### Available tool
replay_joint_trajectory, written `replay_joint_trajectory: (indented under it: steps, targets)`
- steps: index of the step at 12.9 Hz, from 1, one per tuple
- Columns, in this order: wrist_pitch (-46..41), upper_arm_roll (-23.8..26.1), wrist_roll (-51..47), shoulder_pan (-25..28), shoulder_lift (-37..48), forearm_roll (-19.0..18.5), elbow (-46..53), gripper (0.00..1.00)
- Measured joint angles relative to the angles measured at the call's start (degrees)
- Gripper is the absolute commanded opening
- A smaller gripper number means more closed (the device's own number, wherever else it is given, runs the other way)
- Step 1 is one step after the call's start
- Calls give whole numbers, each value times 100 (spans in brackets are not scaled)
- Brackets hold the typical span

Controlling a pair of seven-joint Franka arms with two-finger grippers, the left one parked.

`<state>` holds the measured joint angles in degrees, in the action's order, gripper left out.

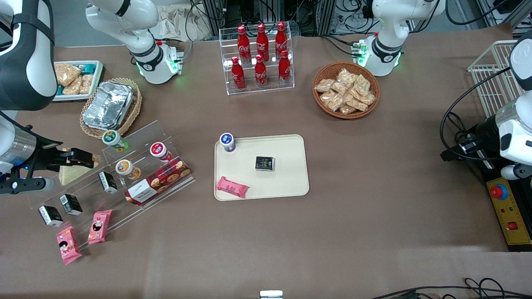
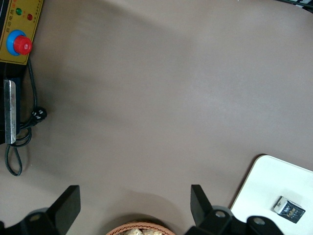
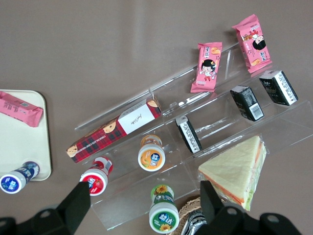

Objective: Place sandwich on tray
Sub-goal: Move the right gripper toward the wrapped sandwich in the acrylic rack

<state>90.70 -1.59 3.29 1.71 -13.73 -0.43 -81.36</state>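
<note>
The sandwich (image 1: 71, 173), a pale bread wedge with red and green filling along its edge, lies on the upper step of a clear stepped rack (image 1: 137, 137) at the working arm's end of the table. It also shows in the right wrist view (image 3: 238, 169). My right gripper (image 1: 83, 158) hovers above the rack, open and empty. In the wrist view (image 3: 144, 203) one finger (image 3: 211, 200) is beside the sandwich's corner. The cream tray (image 1: 286, 174) lies mid-table and holds a blue-lidded cup (image 1: 227, 142), a black packet (image 1: 265, 163) and a pink snack packet (image 1: 232, 187). Its edge shows in the wrist view (image 3: 19, 142).
The rack holds lidded cups (image 3: 151, 152), black boxes (image 3: 247, 102), a red cookie box (image 3: 115, 128) and pink packets (image 3: 207, 66). A foil container (image 1: 108, 104) in a wicker basket, a small snack tray (image 1: 77, 79), a cola bottle rack (image 1: 259, 58) and a snack basket (image 1: 346, 89) stand farther from the front camera.
</note>
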Motion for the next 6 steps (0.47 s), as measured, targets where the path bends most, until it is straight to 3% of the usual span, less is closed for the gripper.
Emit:
replay_joint_trajectory:
  steps: [6]
  targets:
    - [0,-44,0,-44,33,16,-20,100]
